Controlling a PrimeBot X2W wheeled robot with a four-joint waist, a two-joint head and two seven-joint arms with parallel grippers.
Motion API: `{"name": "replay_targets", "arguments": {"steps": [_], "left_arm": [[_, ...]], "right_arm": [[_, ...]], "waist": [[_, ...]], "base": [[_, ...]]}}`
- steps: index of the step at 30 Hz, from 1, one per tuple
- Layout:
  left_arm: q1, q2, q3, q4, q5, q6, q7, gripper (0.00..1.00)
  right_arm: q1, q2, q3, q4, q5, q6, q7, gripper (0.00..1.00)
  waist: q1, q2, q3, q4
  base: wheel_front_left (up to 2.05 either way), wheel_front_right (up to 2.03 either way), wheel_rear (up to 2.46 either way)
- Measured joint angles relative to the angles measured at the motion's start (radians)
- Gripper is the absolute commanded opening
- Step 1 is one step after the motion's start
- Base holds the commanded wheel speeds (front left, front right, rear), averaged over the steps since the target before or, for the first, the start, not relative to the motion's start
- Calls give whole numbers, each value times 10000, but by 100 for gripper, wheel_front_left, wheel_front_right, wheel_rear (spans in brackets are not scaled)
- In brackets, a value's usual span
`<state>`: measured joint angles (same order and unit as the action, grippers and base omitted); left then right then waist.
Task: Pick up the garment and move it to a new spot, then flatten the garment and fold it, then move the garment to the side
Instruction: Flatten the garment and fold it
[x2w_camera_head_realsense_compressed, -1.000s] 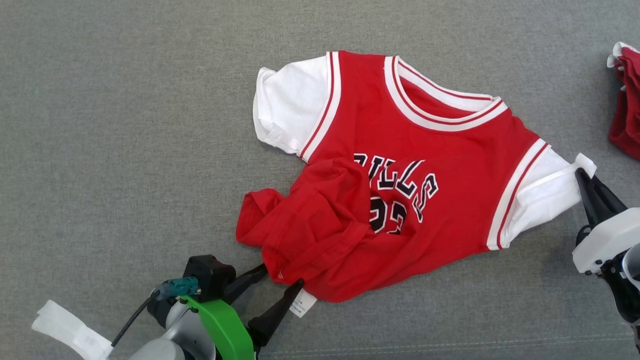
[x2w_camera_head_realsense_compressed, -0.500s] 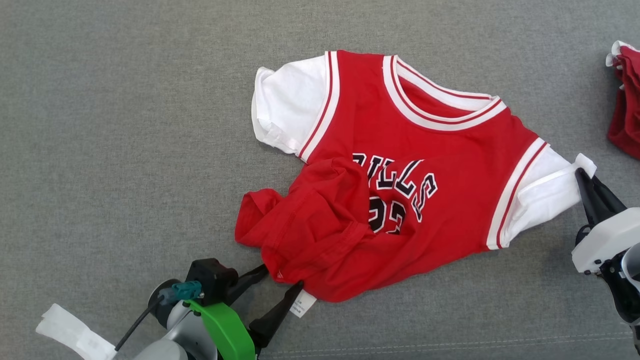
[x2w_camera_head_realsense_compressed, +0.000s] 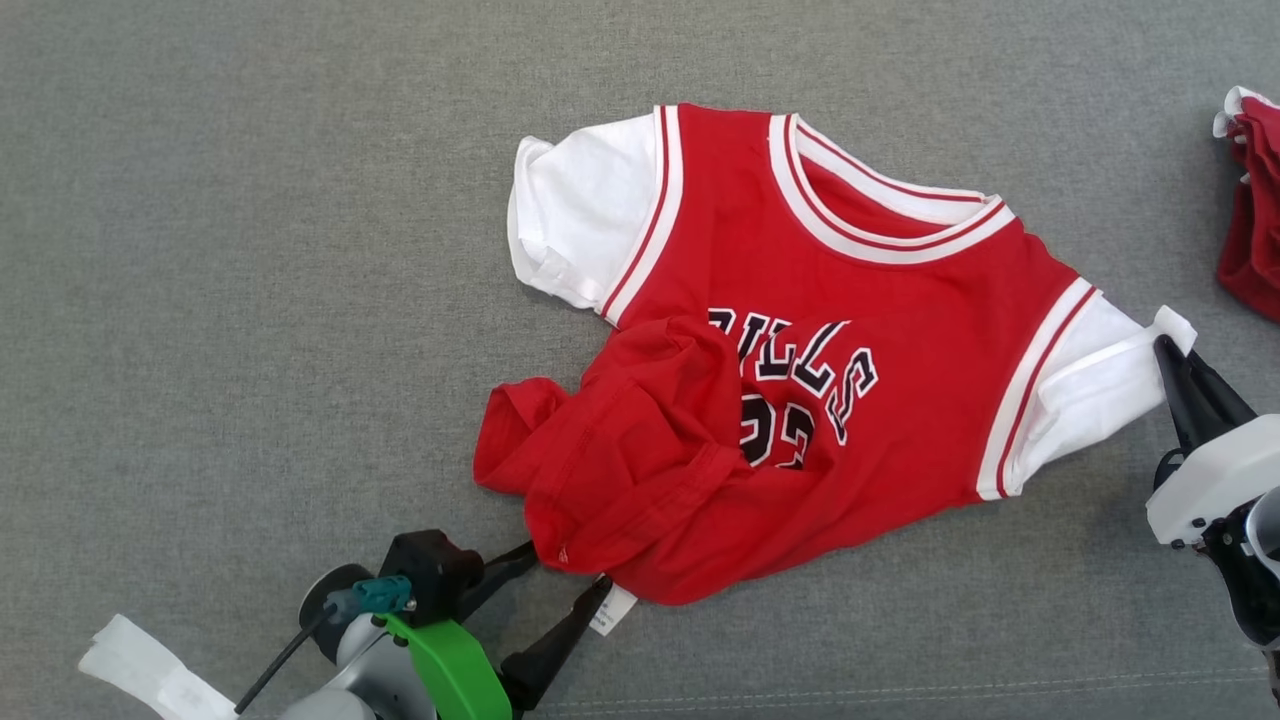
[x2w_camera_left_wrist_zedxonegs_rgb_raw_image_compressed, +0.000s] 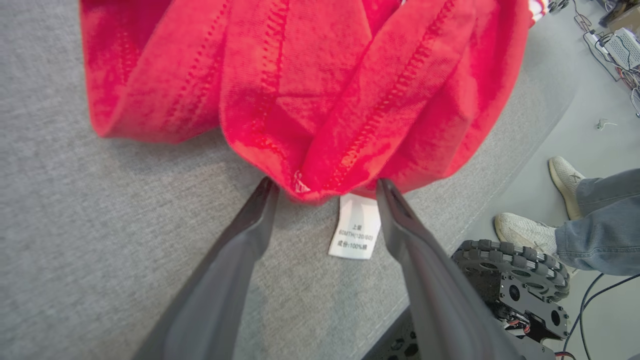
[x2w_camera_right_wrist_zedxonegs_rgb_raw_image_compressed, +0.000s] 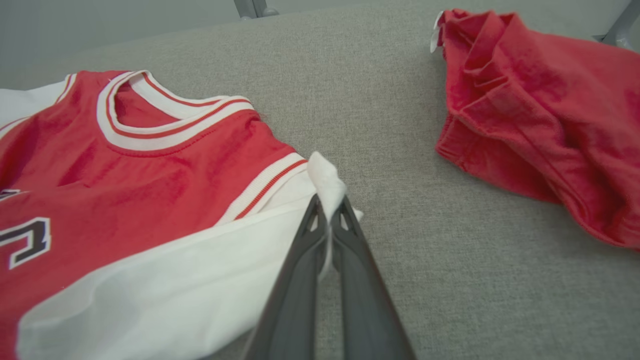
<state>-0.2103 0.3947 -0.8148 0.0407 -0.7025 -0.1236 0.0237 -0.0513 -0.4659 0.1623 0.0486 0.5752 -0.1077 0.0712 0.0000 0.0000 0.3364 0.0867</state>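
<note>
Over the last second the left gripper (x2w_camera_head_realsense_compressed: 568, 568) has slid a little back toward the robot in the head view, while the shirt (x2w_camera_head_realsense_compressed: 830, 300) has stayed where it lay. Its jaws are spread as wide as they go, one finger on each side of the bunched red hem (x2w_camera_left_wrist_zedxonegs_rgb_raw_image_compressed: 320, 150), with the white label (x2w_camera_left_wrist_zedxonegs_rgb_raw_image_compressed: 354, 232) lying between them. Nothing is caught on that side yet, so the left arm seems to be lining up for a grasp rather than pulling.

The right gripper (x2w_camera_right_wrist_zedxonegs_rgb_raw_image_compressed: 327, 205) has not shifted; its jaws are clenched on the edge of the white sleeve (x2w_camera_head_realsense_compressed: 1100, 390). The shirt lies face up in the middle of the grey cloth surface (x2w_camera_head_realsense_compressed: 250, 250), neck away from the robot. Judging by this, flattening is under way: one side is pinned, and the crumpled lower left corner remains to be drawn out.

That crumple covers the start of the lettering and part of the number. Whether the left fingertips touch the fabric or stop just short is hard to tell. A second red garment (x2w_camera_head_realsense_compressed: 1255, 220) is cut off at the right edge, well apart from the shirt. In the left wrist view a person (x2w_camera_left_wrist_zedxonegs_rgb_raw_image_compressed: 595, 225) stands past the table edge, seen from the shins down
</note>
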Motion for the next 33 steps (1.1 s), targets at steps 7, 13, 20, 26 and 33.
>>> {"name": "replay_targets", "arguments": {"steps": [7,13,20,26,33], "left_arm": [[-254,-2,-98,67,380,0,-261,100],[-425,-15,-86,142,477,0,-508,95],[-476,-48,-127,209,552,0,-614,45],[-587,-75,-171,353,552,0,-788,35],[-592,-102,-261,470,499,-2,-817,0]], "right_arm": [[-1,-33,6,-52,0,0,15,0],[-1,-63,2,-92,0,0,88,0],[-2,-61,-2,-130,0,-2,88,0],[-2,-59,-27,-130,0,-2,88,0],[-4,-52,-31,-130,0,-6,84,0]], "waist": [[-1,0,48,16],[-1,0,124,-18],[0,0,234,-91],[0,0,277,-117],[-1,0,270,-105]], "base": [[0,0,0],[0,0,0],[0,0,0],[0,0,0],[0,0,0]]}}
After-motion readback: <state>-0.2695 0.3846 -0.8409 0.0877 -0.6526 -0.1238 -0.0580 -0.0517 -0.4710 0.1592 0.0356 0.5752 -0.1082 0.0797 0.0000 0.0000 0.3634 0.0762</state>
